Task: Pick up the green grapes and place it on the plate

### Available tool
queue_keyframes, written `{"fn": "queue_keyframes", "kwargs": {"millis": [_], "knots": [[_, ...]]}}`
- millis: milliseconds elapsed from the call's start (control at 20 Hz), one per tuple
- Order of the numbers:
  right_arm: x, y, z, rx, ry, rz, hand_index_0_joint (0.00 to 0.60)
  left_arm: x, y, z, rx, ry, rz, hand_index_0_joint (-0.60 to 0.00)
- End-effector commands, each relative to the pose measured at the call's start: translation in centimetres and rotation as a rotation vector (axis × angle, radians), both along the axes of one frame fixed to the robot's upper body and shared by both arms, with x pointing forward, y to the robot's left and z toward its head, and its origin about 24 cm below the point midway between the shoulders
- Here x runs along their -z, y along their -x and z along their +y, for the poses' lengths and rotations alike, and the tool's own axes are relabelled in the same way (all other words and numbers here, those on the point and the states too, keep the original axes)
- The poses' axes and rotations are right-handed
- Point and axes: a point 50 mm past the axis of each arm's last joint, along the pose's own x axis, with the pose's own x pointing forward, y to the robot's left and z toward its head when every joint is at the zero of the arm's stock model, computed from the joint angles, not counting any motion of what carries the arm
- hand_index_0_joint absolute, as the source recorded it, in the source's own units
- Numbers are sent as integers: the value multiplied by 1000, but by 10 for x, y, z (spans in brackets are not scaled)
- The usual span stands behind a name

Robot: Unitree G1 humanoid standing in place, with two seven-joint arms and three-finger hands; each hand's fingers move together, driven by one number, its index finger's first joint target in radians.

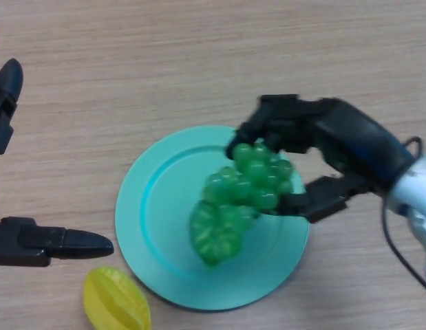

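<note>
A yellow star fruit (116, 300) lies at the table's (199, 62) near edge, beside the left hand (40, 242), its fingers straight. Farther in, the right hand (316, 155) clasps the green grapes (240, 199) over the teal plate (157, 227).

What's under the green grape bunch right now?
The round turquoise plate lies directly under the bunch of green grapes, on the wooden table. The right hand grips the bunch's upper end. Whether the grapes touch the plate is hidden.

Wood-grain counter (199, 62), bearing: one turquoise plate (154, 206) toward the near edge; one yellow starfruit (116, 301) just beside it.
</note>
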Motion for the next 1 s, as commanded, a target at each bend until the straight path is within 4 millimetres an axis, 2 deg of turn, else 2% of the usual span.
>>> {"fn": "queue_keyframes", "kwargs": {"millis": [50,200,300,350,400,450,700,1000], "knots": [[-41,3,12,-10,-71,-209,600,-27,17,7,-48,-52,-221,0],[-44,-3,24,4,-24,-226,600,-28,20,5,-30,-44,-218,0],[-44,-4,26,-1,12,-238,401,-27,20,5,-26,-45,-217,0],[-46,-4,28,-7,33,-262,252,-27,21,5,-24,-45,-216,0],[-48,-5,29,-9,48,-285,152,-27,21,4,-23,-45,-216,0],[-51,-5,34,-9,73,-346,8,-25,21,3,-15,-43,-207,0],[-52,-4,33,17,30,-347,0,-27,21,-9,29,-42,-187,0],[-55,20,-2,95,-142,-264,0,-33,18,-18,83,-54,-194,0]]}}
